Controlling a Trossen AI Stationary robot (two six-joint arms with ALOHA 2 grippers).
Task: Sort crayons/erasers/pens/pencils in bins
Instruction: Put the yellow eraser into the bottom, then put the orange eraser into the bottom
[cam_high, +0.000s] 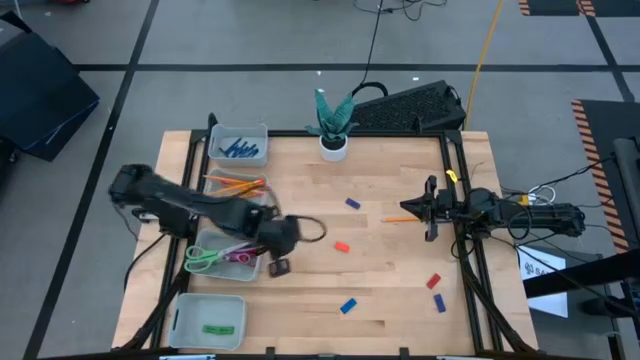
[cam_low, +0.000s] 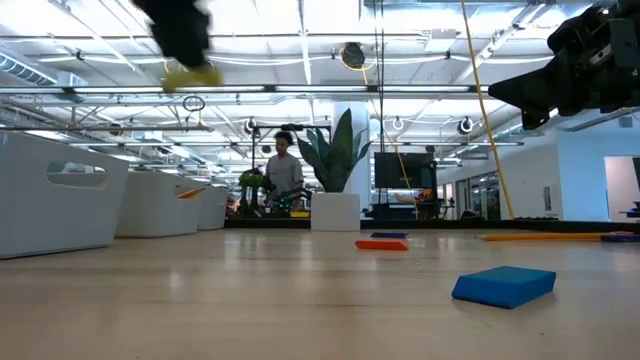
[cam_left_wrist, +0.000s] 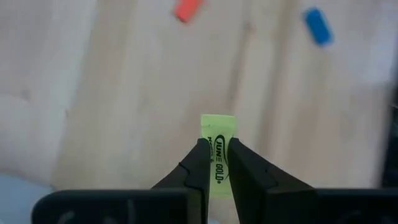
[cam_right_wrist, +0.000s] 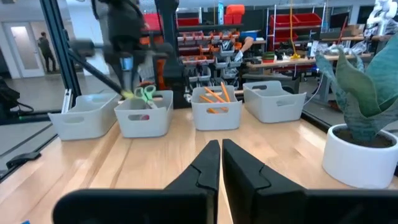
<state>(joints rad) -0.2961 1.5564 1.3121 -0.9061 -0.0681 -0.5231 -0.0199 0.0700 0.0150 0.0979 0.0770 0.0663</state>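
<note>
Left tool (cam_left_wrist: 213, 163) clamped on a yellow-green eraser (cam_left_wrist: 217, 134), raised above the surface (cam_high: 380, 250) beside the scissors bin (cam_high: 205, 240)

Best carry it level and high to the near bin (cam_high: 180, 318) that holds the green eraser (cam_high: 218, 329), then release low over its middle. The scissors bin's rim lies just beside the route; the open wood toward the red eraser (cam_high: 342, 246) gives room. The right tool (cam_right_wrist: 221, 163) waits closed and empty at the far right edge, by the loose orange pencil (cam_high: 398, 219)

Pale wooden desk (cam_high: 380, 270) on grey floor (cam_high: 250, 40) crossed by dark lines. Beyond: bright ceiling lights (cam_low: 420, 40), shelving with red bins (cam_right_wrist: 292, 22), a person (cam_low: 283, 172) standing far off.
</note>
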